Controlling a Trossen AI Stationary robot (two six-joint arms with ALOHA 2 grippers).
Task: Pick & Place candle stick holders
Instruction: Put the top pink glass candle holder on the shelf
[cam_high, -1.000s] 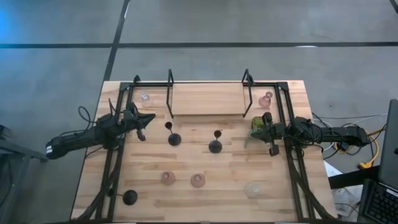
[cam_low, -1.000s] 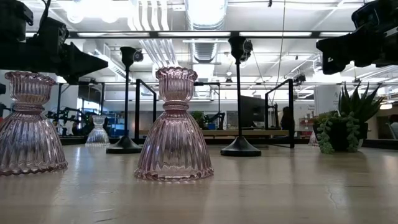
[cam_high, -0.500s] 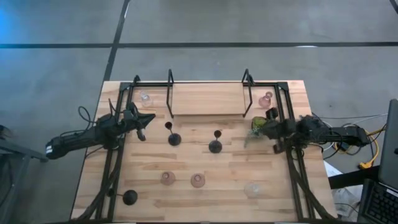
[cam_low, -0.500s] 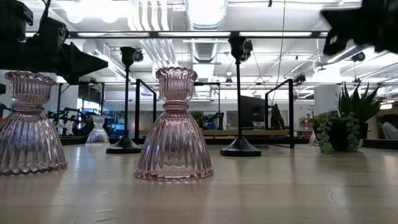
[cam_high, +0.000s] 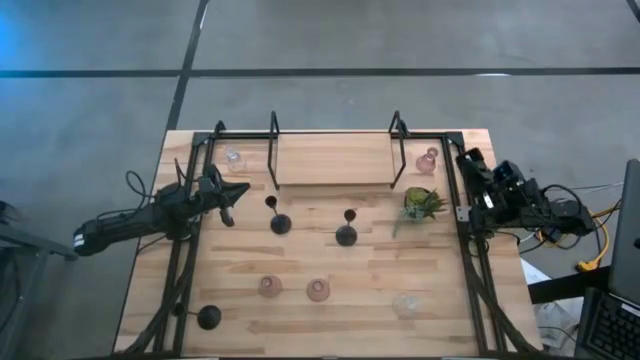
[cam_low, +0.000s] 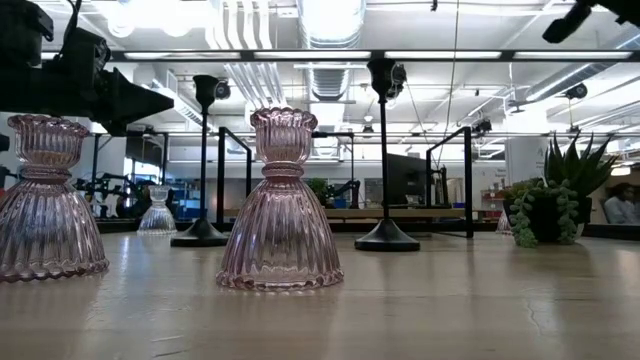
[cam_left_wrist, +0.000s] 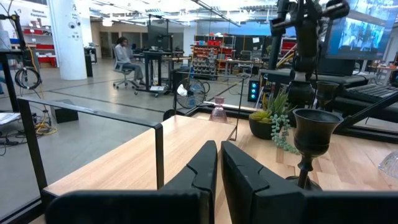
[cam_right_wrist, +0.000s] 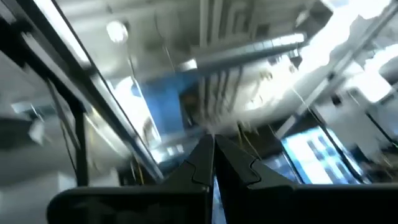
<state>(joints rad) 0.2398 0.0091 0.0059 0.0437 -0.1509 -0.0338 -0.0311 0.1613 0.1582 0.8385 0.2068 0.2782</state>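
Note:
Two black candle stick holders (cam_high: 278, 222) (cam_high: 346, 235) stand on their round bases mid-table, and a third (cam_high: 208, 318) stands at the near left. Pink holders (cam_high: 270, 287) (cam_high: 318, 291) stand near the front, and one (cam_high: 428, 160) at the far right. Clear glass holders stand at the far left (cam_high: 233, 157) and near right (cam_high: 406, 303). My left gripper (cam_high: 240, 190) is shut and empty, left of the black holders; its wrist view (cam_left_wrist: 217, 163) shows one holder's cup (cam_left_wrist: 316, 129). My right gripper (cam_high: 467, 157) is shut and empty, raised at the table's right edge and tipped up at the ceiling (cam_right_wrist: 213, 152).
A small green plant (cam_high: 422, 203) stands right of centre. A black metal frame (cam_high: 334, 160) with upright posts encloses a raised wooden board at the far middle. Black rails run along both table sides. A person sits in the room behind, in the left wrist view (cam_left_wrist: 124, 56).
My right gripper has drawn back from beside the plant toward the table's right and far edges, risen and tipped upward. Its fingers stay shut. The holders and the plant have not moved.

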